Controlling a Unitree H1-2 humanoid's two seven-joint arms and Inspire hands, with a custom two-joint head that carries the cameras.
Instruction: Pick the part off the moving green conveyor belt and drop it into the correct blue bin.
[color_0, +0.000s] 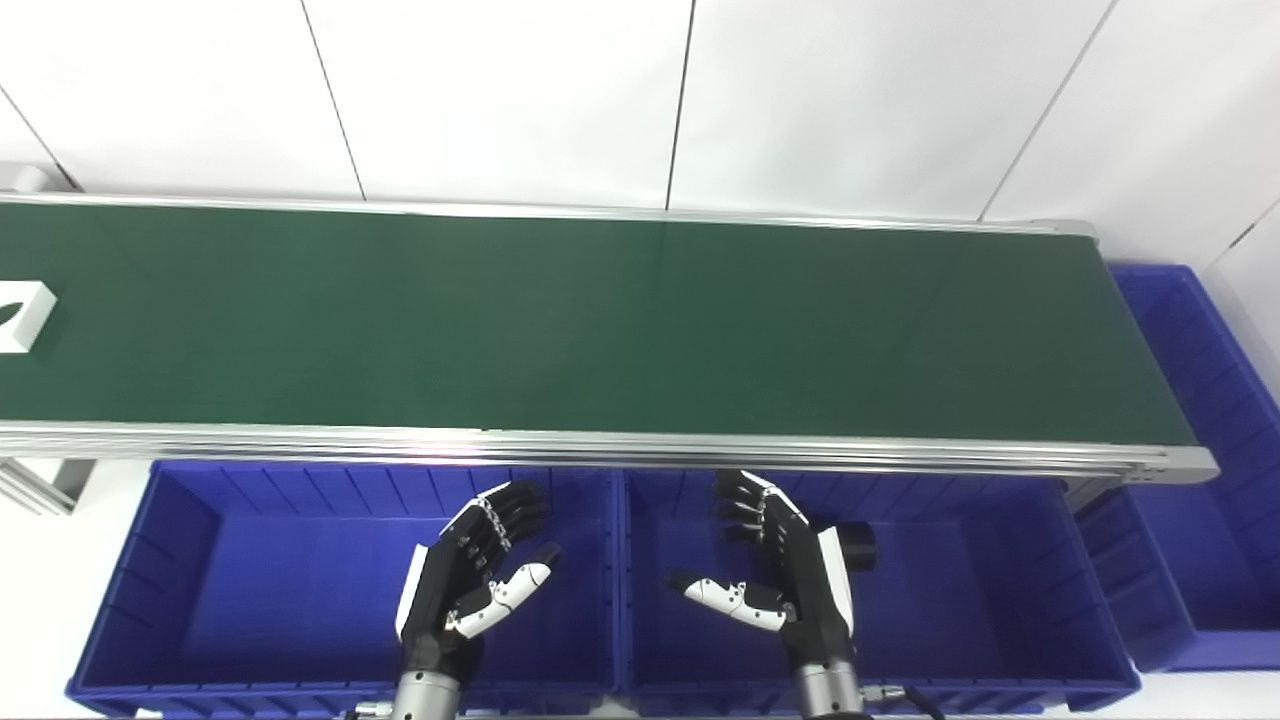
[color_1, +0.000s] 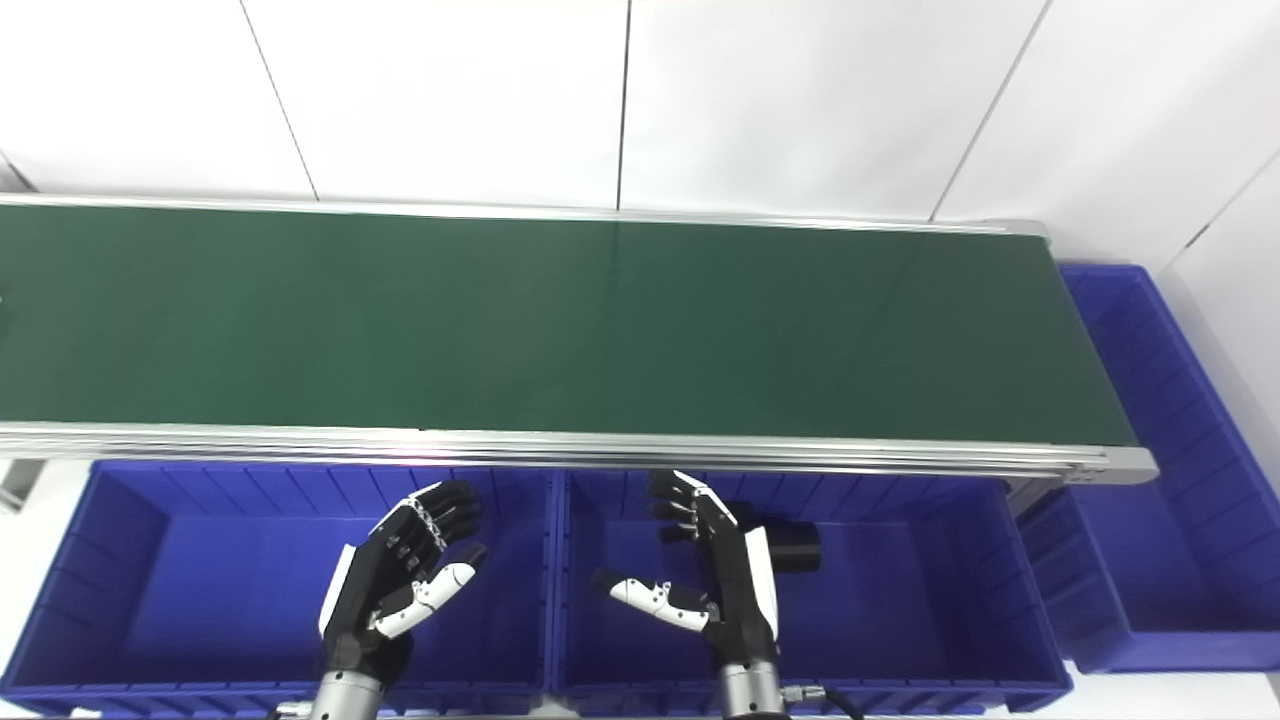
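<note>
Both hands hover nearest the camera, palms facing each other above the blue bins that sit just in front of the green conveyor belt (color_0: 600, 320). On the near side of the belt, the left hand (color_0: 470, 575) hangs over the left bin (color_0: 180, 560) with its fingers spread apart and holding nothing. Beside it, the right hand (color_0: 785, 565) hangs over the middle bin (color_0: 1000, 600), likewise spread wide and empty, thumb pointing toward the left hand. A black cylinder (color_0: 856, 546) lies on the floor of the middle bin, partly hidden behind the right hand; whether the two touch cannot be told. A white part (color_0: 20, 315) rests on the belt at its far left end, cut off by the edge of the left eye view and out of the right eye view, well apart from both hands. At the right end of the belt a third bin (color_0: 1190, 330) sits, running back alongside the belt's end.
</note>
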